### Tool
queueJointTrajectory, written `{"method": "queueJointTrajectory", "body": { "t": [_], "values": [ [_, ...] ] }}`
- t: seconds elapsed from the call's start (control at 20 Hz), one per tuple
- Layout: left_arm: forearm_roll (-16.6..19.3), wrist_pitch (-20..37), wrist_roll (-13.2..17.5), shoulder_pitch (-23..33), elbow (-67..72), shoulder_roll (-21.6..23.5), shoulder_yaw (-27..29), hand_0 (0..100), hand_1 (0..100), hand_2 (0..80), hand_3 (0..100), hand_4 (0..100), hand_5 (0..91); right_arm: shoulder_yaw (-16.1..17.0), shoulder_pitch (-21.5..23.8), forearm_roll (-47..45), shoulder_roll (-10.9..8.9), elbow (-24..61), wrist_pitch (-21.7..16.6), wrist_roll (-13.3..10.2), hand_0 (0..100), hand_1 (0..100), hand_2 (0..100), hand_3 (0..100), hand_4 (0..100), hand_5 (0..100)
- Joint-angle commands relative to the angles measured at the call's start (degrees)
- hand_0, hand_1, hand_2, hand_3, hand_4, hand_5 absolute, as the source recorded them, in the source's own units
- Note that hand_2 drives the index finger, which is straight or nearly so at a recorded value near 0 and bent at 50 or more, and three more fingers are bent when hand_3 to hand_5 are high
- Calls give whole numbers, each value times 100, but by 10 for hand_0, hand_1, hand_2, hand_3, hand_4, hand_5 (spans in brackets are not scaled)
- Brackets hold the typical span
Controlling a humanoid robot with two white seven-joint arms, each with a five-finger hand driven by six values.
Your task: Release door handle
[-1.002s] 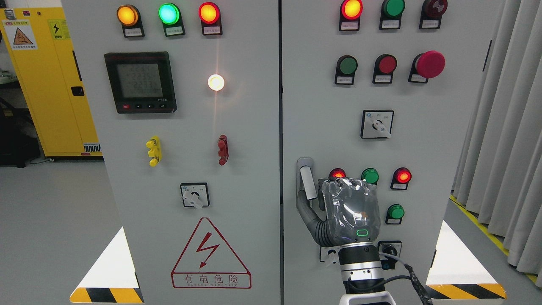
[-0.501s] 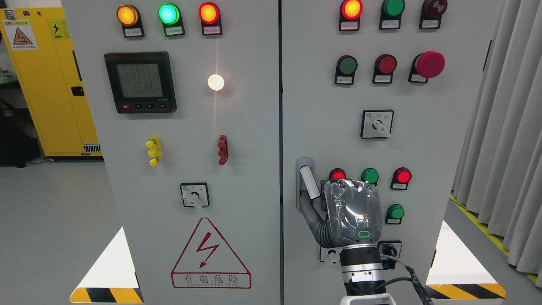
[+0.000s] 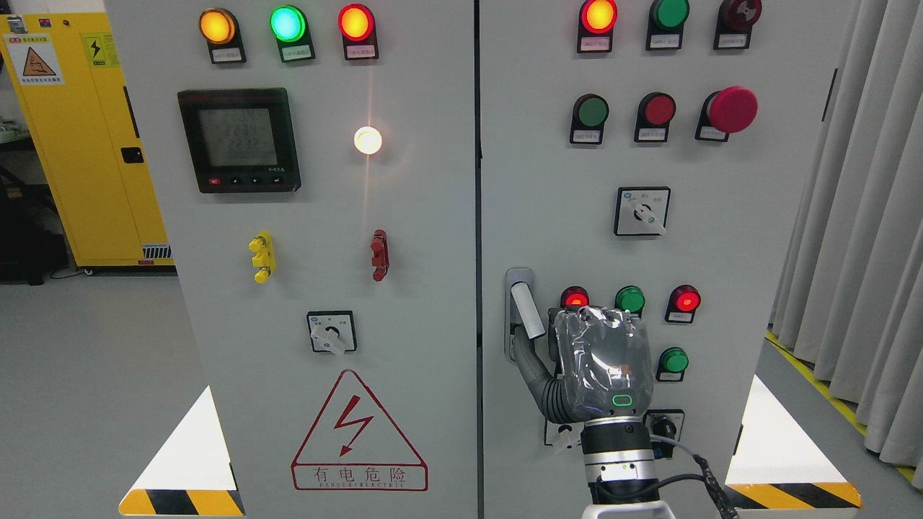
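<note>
The door handle (image 3: pixel 526 310) is a pale grey lever in an oval recess at the left edge of the right cabinet door (image 3: pixel 721 238). It leans with its lower end to the right. My right hand (image 3: pixel 602 364), wrapped in clear plastic, shows its back just right of and below the handle. Its dark ribbed left side curves up to the lever's lower end and seems to touch it there. Whether anything grips the lever is hidden behind the hand. The left arm does not show.
Lit red lamps (image 3: pixel 575 297) and green buttons (image 3: pixel 630 300) sit close around the hand, with a rotary switch (image 3: pixel 664 427) behind the wrist. The left door (image 3: pixel 433 288) carries a meter (image 3: pixel 239 140) and a warning triangle (image 3: pixel 358 432). Curtains (image 3: pixel 865 252) hang on the right.
The hand has shifted slightly right and down. Its dark left side has shifted slightly right, still at the lever's lower end. The lever's lower end has swung a little to the right.
</note>
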State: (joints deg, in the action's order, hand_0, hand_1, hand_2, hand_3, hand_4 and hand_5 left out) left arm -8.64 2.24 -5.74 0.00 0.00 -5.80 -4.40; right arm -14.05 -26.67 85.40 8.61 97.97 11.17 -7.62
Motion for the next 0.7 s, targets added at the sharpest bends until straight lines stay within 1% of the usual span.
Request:
{"method": "queueJointTrajectory", "body": {
  "t": [0.0,0.65],
  "values": [
    [2,-5,2,105,-88,-9,0,120,556,0,0,0,0,52,12,-14,1,38,-1,6,587,423,911,1000,1000,1000],
    [2,-5,2,97,-88,-9,0,120,556,0,0,0,0,131,39,-23,1,47,-1,-3,587,409,912,1000,1000,1000]
  ]
}}
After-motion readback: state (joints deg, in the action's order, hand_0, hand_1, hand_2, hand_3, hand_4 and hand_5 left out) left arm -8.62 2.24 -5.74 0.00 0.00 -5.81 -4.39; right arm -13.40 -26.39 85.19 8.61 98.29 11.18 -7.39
